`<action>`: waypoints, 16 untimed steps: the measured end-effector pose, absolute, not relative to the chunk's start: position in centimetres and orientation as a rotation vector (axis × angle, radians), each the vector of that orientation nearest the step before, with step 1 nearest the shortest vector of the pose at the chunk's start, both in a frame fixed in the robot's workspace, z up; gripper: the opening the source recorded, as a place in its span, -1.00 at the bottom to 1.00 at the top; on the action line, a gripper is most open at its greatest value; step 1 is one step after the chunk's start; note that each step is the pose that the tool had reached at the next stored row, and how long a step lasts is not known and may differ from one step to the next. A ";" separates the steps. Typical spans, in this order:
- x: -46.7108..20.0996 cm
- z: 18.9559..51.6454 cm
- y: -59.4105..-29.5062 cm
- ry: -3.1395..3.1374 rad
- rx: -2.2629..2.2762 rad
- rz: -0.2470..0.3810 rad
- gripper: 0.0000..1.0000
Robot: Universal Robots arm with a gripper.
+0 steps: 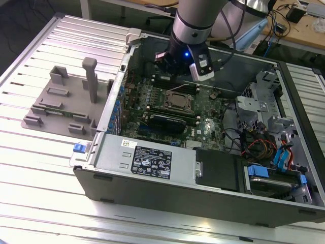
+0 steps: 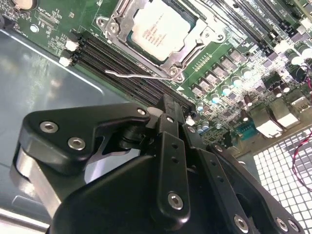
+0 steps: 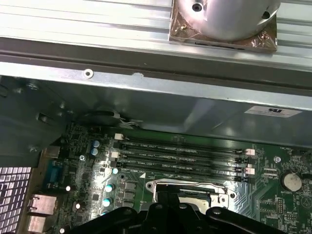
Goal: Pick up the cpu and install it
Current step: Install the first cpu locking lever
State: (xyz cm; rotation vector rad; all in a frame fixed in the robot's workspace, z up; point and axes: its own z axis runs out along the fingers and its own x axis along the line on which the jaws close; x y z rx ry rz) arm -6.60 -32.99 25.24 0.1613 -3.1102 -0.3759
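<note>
The cpu lies flat inside the socket's metal frame on the green motherboard, its silver top facing up. In the exterior view the cpu sits in the middle of the open computer case, a short way in front of and below the arm's wrist. My gripper hangs above the memory slots beside the socket, apart from the chip. Its black fingers meet at the tips, shut with nothing between them. The gripper also shows in the first wrist view, over the socket's edge.
The case wall and the silver power supply border the board. Drive cages and loose cables fill the exterior view's right. A grey fixture with an upright post stands on the ribbed table at the left. Memory slots run beside the socket.
</note>
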 end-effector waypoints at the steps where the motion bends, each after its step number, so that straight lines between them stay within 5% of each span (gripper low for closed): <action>1: -6.6 25.2 -33.0 -3.111 0.156 -0.373 -0.79; 16: -5.9 23.8 -33.0 -3.133 -0.001 -0.371 -0.79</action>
